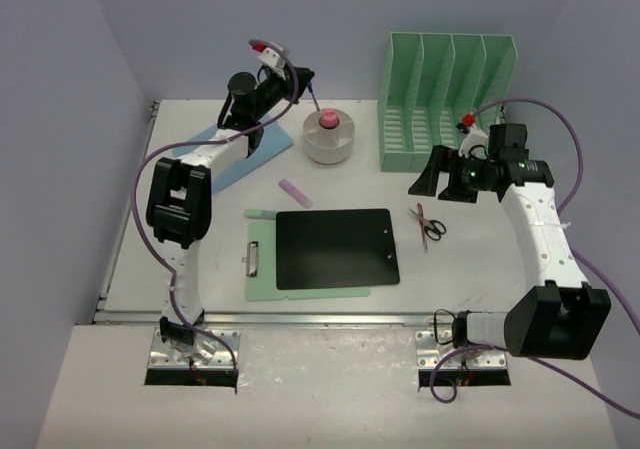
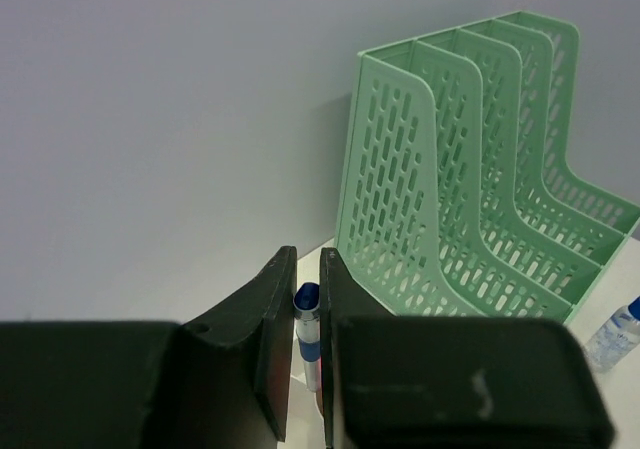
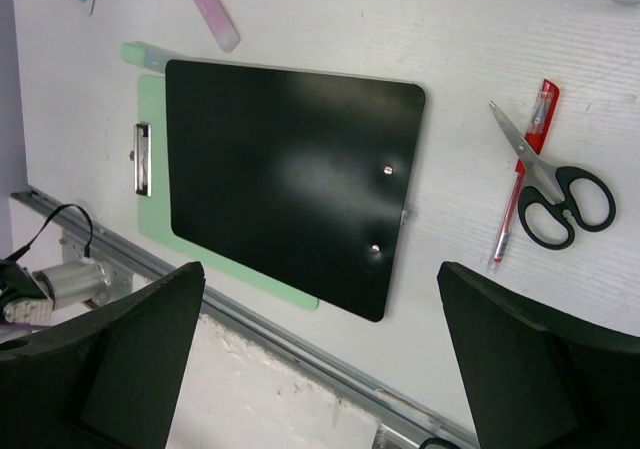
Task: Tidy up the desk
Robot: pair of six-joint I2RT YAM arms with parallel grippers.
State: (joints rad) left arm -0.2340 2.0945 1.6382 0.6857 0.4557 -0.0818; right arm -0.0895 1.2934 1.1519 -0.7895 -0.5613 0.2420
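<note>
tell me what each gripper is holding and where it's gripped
The left gripper pinches a blue-capped pen by its barrel, just below the cap. The right gripper is open and holds nothing.

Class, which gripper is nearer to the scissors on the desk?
Right. The right gripper hovers just beyond the scissors; the left gripper, holding a pen, is far across by the white pot.

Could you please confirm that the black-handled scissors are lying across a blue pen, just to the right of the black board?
Not quite: the pen under the scissors is red, not blue, as the right wrist view shows. The rest holds: the black-handled scissors lie across it, just right of the black board.
</note>
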